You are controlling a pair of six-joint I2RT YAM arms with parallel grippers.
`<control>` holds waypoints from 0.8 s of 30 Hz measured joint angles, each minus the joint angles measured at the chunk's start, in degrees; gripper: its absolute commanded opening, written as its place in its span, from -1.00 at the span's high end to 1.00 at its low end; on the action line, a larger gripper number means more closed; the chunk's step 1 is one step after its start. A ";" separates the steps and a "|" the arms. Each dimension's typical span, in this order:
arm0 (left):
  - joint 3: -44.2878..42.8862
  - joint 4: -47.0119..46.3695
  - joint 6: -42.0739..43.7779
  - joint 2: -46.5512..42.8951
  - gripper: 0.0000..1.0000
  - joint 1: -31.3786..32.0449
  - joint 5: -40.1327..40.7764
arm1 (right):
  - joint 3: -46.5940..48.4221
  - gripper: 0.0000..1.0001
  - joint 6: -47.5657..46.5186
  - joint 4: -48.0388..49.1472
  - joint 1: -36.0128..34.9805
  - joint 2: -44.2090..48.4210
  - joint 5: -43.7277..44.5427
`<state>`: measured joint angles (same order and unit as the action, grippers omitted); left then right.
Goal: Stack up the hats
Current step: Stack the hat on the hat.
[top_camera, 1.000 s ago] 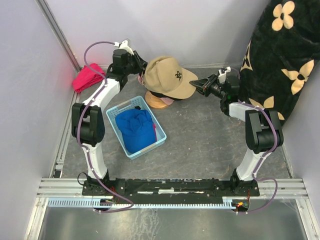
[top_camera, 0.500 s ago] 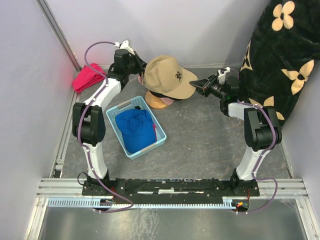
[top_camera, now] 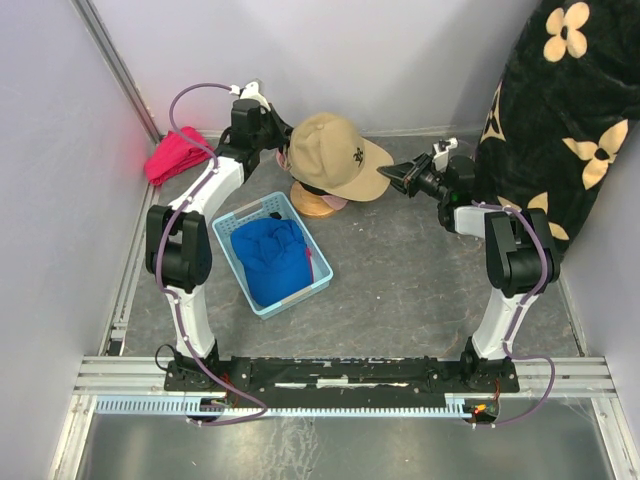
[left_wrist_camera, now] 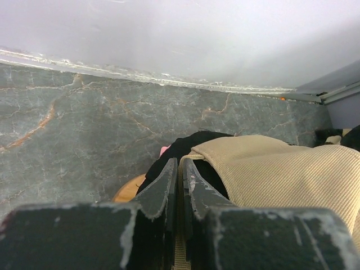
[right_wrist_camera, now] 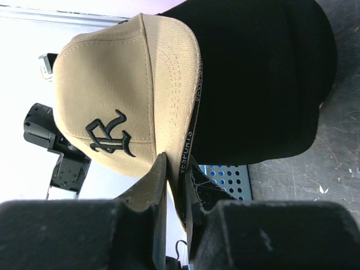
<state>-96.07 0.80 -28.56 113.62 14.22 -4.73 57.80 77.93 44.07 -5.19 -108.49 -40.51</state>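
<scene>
Tan hat (top_camera: 335,150) topmost on a black hat (right_wrist_camera: 264,79) over the wooden stand (top_camera: 312,206) at the far side, left gripper (top_camera: 278,140) pinched on its rear edge, right gripper (top_camera: 388,173) clamped on its brim, blue hat (top_camera: 270,255) lying in the basket (top_camera: 250,208).

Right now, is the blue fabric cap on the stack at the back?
No, the blue fabric cap lies in the light-blue perforated plastic basket, apart from the tan fabric baseball cap topping the stack.
</scene>
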 measured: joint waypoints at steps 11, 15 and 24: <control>0.00 0.26 -0.02 0.24 0.93 0.02 0.26 | 0.74 0.76 -3.02 -3.34 -0.09 -1.38 0.87; 0.04 0.39 -0.07 0.24 0.95 0.02 0.59 | 1.97 0.77 -4.31 -5.40 -0.26 -2.14 1.09; 2.08 -1.97 -1.60 0.24 0.95 0.02 1.73 | 3.80 0.77 -6.01 -7.87 -0.55 -3.93 1.66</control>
<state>-94.00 -1.17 -30.15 113.86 14.24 -3.01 61.60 71.92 36.21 -5.74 -112.42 -38.85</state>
